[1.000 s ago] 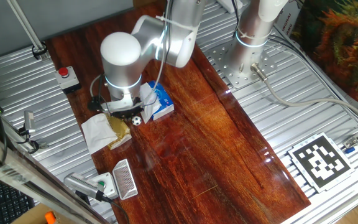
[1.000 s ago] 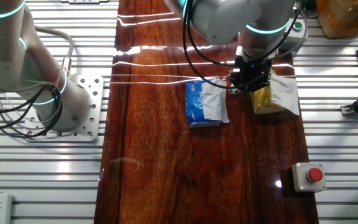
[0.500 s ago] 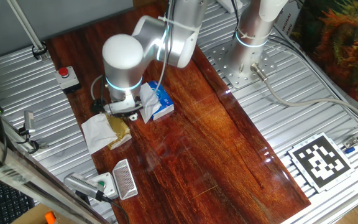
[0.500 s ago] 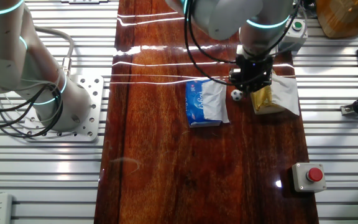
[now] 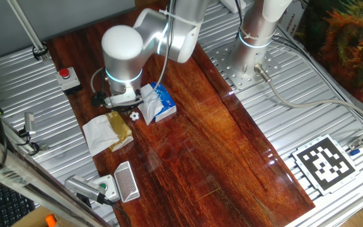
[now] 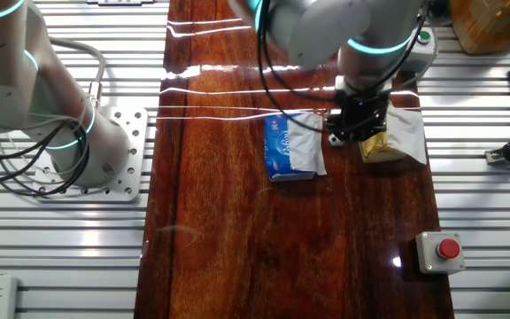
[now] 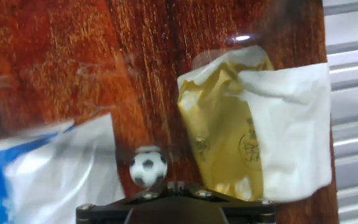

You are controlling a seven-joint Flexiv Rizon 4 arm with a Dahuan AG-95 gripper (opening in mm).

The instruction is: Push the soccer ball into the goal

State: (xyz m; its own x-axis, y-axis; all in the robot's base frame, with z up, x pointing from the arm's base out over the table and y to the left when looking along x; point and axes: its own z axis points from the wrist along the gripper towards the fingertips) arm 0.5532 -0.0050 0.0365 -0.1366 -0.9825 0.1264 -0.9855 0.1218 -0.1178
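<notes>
Jaws shut; gripper (image 5: 122, 108) low behind tiny black-and-white soccer ball (image 7: 148, 168). Backing away; next, steer between blue tissue pack (image 5: 161, 103) and gold-wrapped napkin (image 5: 108, 133) toward white mesh goal (image 5: 126, 181).

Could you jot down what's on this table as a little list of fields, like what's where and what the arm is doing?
ball: the ball lies on the wood between the tissue pack and the napkin
pincer: the pincer is just above the ball; it is shut
goal: the goal stands at the table's edge, well away from the ball
button: the red button sits on the metal beside the wood
</notes>
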